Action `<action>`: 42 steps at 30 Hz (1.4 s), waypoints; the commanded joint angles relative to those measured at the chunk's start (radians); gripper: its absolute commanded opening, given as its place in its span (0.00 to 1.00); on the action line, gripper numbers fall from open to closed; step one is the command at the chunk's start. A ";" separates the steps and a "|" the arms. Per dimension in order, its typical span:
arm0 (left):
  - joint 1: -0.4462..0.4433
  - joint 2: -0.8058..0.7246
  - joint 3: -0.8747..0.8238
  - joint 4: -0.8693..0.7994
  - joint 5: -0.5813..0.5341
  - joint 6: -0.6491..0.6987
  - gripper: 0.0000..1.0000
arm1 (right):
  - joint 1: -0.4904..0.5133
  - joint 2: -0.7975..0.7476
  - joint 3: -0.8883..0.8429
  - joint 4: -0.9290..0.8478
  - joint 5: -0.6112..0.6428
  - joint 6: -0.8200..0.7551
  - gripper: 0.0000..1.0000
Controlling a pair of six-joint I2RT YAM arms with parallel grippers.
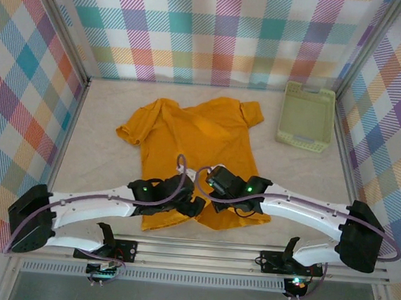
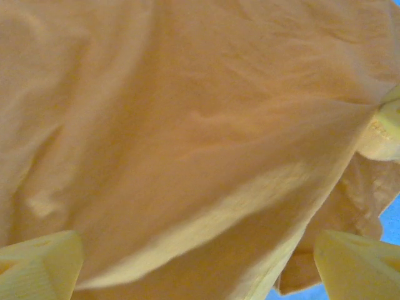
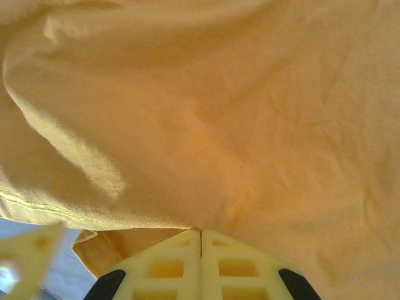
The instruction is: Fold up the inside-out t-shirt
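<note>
Top external view, inside-out t-shirt (image 1: 195,132) lay spread on surface (image 1: 104,131), left pincer (image 2: 194,247) gaped wide over its fabric, right pincer (image 3: 200,234) clamped shut on the hem

There is one t-shirt (image 1: 195,132), yellow, in the middle of the one tabletop (image 1: 102,148); it has two short sleeves (image 1: 132,131), one at ten o'clock and one at one o'clock; there is one basket (image 1: 306,117), pale green, at two o'clock; there are two robot arms, a left arm (image 1: 89,214) at seven o'clock and a right arm (image 1: 307,212) at five o'clock; each arm has one end effector, so two: the left end effector (image 2: 199,269) and the right end effector (image 3: 200,240); each one has two fingers (image 2: 40,265), so four.
</note>
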 commanded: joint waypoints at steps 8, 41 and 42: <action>-0.014 0.141 0.043 0.122 -0.080 0.009 0.87 | -0.023 -0.127 0.004 0.034 -0.031 0.029 0.00; 0.103 0.023 0.163 0.096 -0.050 0.031 0.07 | 0.201 -0.033 -0.358 0.597 -0.010 -0.026 0.38; 0.105 0.013 0.165 0.091 -0.046 0.033 0.07 | 0.201 -0.006 -0.358 0.624 -0.017 -0.034 0.38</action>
